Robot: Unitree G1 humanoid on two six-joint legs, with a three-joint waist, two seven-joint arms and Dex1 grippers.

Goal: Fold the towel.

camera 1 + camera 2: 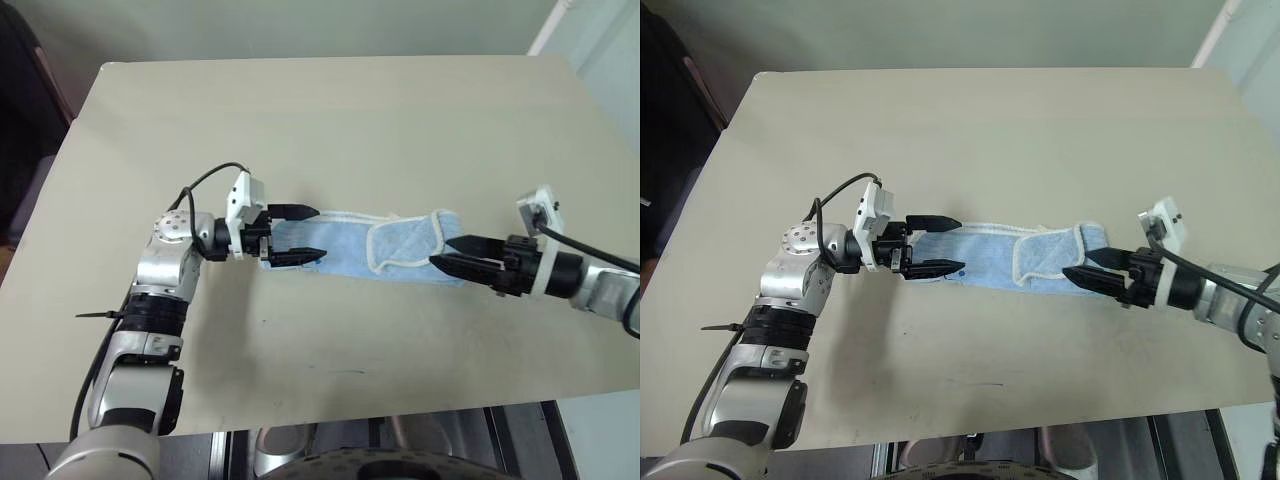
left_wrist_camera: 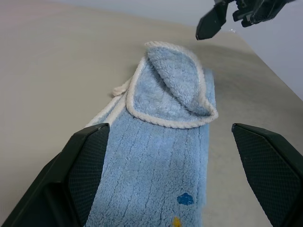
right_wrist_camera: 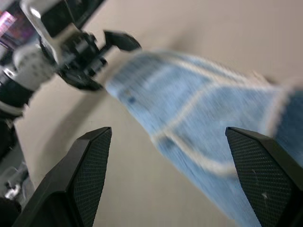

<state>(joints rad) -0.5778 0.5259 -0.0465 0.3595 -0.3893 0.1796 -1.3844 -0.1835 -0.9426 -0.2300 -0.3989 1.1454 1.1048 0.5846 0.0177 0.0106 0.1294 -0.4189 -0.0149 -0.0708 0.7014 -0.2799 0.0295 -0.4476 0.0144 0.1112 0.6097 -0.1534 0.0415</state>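
The towel (image 1: 345, 250), a light-blue strip with white corded edging, lies flat across the middle of the beige table (image 1: 300, 120). Its right end is folded back on itself as a short flap (image 1: 405, 242). My left gripper (image 1: 318, 233) is open and level, its two fingers straddling the towel's left end. My right gripper (image 1: 440, 251) is open at the towel's right end, fingertips just over the folded edge, holding nothing. In the left wrist view the towel (image 2: 156, 156) runs between the fingers, with a white cord loop (image 2: 120, 89) and a small blue logo (image 2: 184, 198).
The table's front edge (image 1: 350, 415) runs close below both arms, and its left edge (image 1: 50, 200) drops to a dark floor. A white pipe (image 1: 548, 28) stands beyond the far right corner. Bare tabletop lies behind the towel.
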